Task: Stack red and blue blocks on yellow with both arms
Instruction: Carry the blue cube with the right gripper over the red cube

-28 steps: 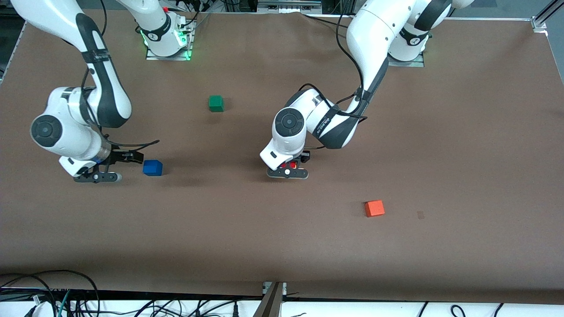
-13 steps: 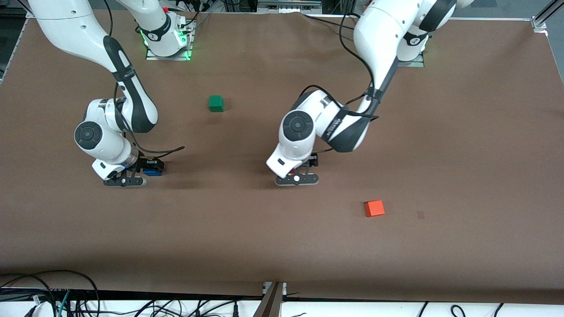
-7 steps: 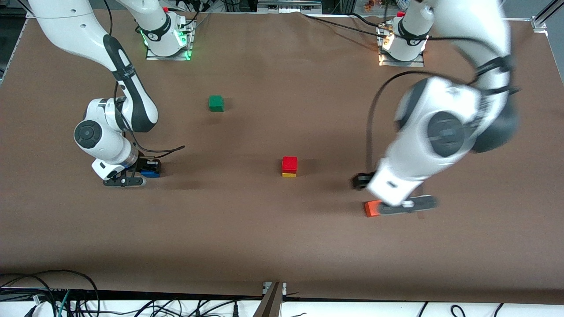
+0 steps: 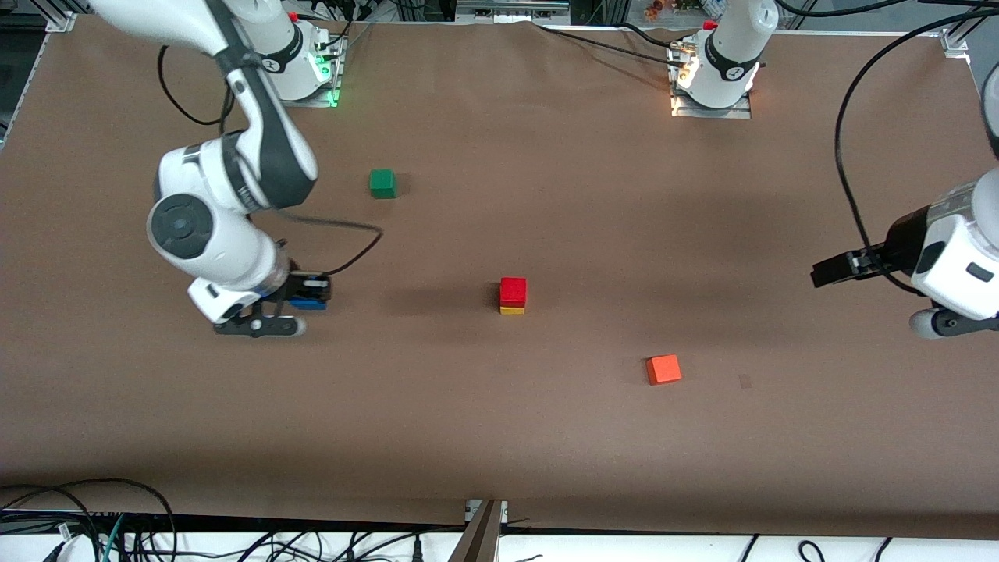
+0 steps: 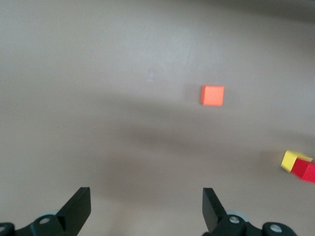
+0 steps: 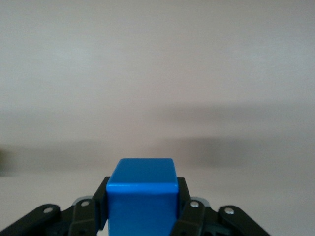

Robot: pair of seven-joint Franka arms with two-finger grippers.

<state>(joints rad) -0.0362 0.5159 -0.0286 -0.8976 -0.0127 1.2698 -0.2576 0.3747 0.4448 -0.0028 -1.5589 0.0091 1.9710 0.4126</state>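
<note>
The red block (image 4: 513, 290) sits on the yellow block (image 4: 512, 311) mid-table; both also show in the left wrist view, red (image 5: 305, 169) on yellow (image 5: 289, 160). My right gripper (image 4: 306, 290) is shut on the blue block (image 4: 311, 304) and holds it well above the table, toward the right arm's end from the stack. In the right wrist view the blue block (image 6: 142, 189) fills the shut gripper (image 6: 142, 206). My left gripper (image 4: 829, 273) is open and empty in the air at the left arm's end; its fingers stand wide apart in the left wrist view (image 5: 146, 196).
An orange cube (image 4: 663, 369) lies nearer the front camera than the stack, toward the left arm's end; it shows in the left wrist view (image 5: 212, 95). A green cube (image 4: 382, 183) lies farther back, between the right arm and the stack. Cables run along the front edge.
My left arm let go of the red block on yellow and swung away to its end of the table. My right gripper took hold of the blue block, lifted it and moved toward the stack.
</note>
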